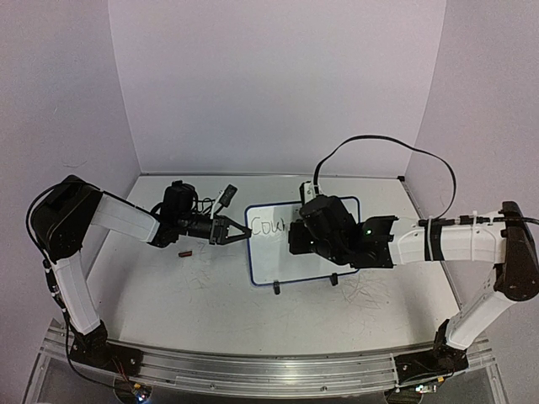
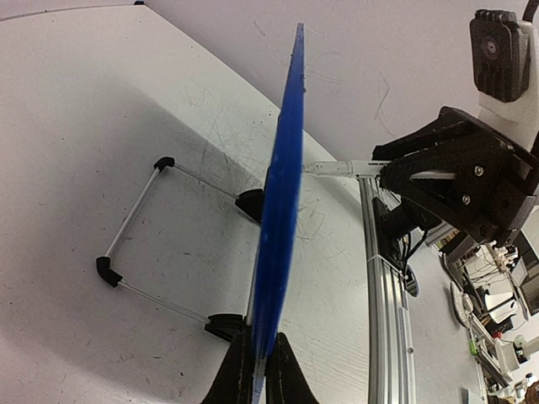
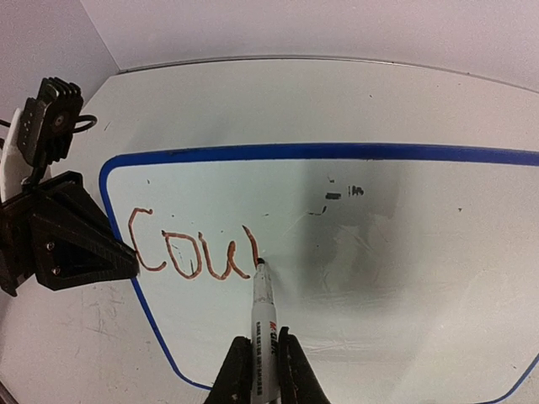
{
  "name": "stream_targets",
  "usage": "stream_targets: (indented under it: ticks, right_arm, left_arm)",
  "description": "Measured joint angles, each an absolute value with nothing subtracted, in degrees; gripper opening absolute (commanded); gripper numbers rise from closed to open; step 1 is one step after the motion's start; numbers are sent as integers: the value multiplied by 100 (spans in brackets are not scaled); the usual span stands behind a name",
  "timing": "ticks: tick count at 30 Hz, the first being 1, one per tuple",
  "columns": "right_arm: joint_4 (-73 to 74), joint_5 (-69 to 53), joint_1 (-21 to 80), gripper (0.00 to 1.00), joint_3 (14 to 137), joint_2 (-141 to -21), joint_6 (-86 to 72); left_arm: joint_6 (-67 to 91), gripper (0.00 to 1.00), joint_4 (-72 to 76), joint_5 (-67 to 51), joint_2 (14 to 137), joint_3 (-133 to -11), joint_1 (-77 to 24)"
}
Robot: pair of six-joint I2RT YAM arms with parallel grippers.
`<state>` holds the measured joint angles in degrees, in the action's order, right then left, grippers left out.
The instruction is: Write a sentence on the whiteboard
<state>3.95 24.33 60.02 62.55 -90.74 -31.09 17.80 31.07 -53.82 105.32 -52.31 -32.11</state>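
Nearest, an aluminium rail (image 1: 253, 370) carries both arm bases at the edge of the scuffed white surface (image 1: 210, 311). Beyond it the whiteboard (image 1: 324, 265) stands propped at a tilt near the middle of the surface, on two small black feet (image 1: 276, 288) with a wire stand (image 2: 135, 227) behind it. Its thin blue frame shows edge-on in the left wrist view.

The right hand (image 3: 261, 358) is clenched around a marker (image 3: 263, 307), which it holds upright in the right wrist view. The marker's tip touches the board just right of the last stroke. Of the sentence (image 3: 189, 252) only "Cou" and one upright stroke are written, in reddish-brown letters at the board's upper left. A few small dark marks sit further right on the board.

The left hand (image 1: 229, 231) comes in from the left and is clamped on the board's left edge, with a finger on either face of the blue frame. A small reddish-brown cap (image 1: 185, 252) lies on the surface just below that hand, apart from the board. Farthest back, plain pale walls (image 1: 269, 84) close in the surface.
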Motion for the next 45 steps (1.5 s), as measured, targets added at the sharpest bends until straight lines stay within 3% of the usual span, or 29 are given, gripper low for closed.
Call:
stream_targets:
  ticks: [27, 35, 45]
  right_arm:
    - [349, 2615, 5942, 0, 6207, -8963, -3258]
    - [-29, 2180, 5844, 0, 5311, -8254, -3157]
    - [-181, 2198, 5815, 0, 5298, -8307, -3151]
  left_arm:
    - [1778, 0, 3107, -5382, 10532, -5231, -3221]
    - [1772, 0, 3107, -5404, 10532, -5231, -3221]
    - [1772, 0, 3107, -5404, 10532, -5231, -3221]
